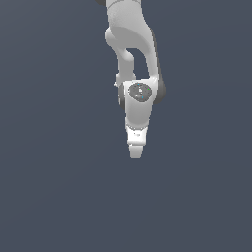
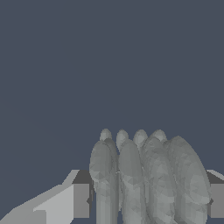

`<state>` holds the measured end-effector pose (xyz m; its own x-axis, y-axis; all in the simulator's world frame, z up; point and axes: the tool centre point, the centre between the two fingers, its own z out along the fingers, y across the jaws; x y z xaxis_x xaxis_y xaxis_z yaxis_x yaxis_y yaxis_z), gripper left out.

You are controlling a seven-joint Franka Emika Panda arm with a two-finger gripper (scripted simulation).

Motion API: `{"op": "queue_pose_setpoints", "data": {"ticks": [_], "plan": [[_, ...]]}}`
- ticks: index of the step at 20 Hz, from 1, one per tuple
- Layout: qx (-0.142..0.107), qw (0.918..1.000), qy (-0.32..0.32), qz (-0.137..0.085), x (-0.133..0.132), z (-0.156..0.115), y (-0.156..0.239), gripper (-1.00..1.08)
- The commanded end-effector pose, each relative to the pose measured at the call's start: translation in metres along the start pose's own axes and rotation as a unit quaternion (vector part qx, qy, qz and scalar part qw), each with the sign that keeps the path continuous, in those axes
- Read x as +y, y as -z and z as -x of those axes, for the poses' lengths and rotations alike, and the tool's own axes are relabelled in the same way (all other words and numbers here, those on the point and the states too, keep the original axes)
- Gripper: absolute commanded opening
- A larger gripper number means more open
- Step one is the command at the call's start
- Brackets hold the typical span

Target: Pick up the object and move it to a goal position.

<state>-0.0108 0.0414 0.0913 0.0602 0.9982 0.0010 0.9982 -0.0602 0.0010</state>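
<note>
Plain slate-grey backdrop, white arm [image 1: 133, 54] hanging down.
Wrist view: jaws [image 2: 148, 201] pinching a grey ribbed object [image 2: 148, 175], looks like a bunch of bananas.

Object [image 2: 148, 179] between tool [image 2: 148, 201] fingers

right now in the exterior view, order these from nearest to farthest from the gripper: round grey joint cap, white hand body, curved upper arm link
1. white hand body, directly above the gripper.
2. round grey joint cap, higher up, at the wrist.
3. curved upper arm link, at the view's top.
</note>
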Motion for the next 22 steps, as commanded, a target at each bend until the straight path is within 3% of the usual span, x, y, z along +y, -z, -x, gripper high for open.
{"op": "queue_pose_setpoints", "data": {"ticks": [1, 11, 22], "plan": [[0.000, 1.0000, 0.000, 0.000, 0.013, -0.019, 0.011, -1.00], [0.000, 1.0000, 0.000, 0.000, 0.055, -0.076, 0.042, -1.00], [0.000, 1.0000, 0.000, 0.000, 0.072, -0.098, 0.054, -1.00]]}}
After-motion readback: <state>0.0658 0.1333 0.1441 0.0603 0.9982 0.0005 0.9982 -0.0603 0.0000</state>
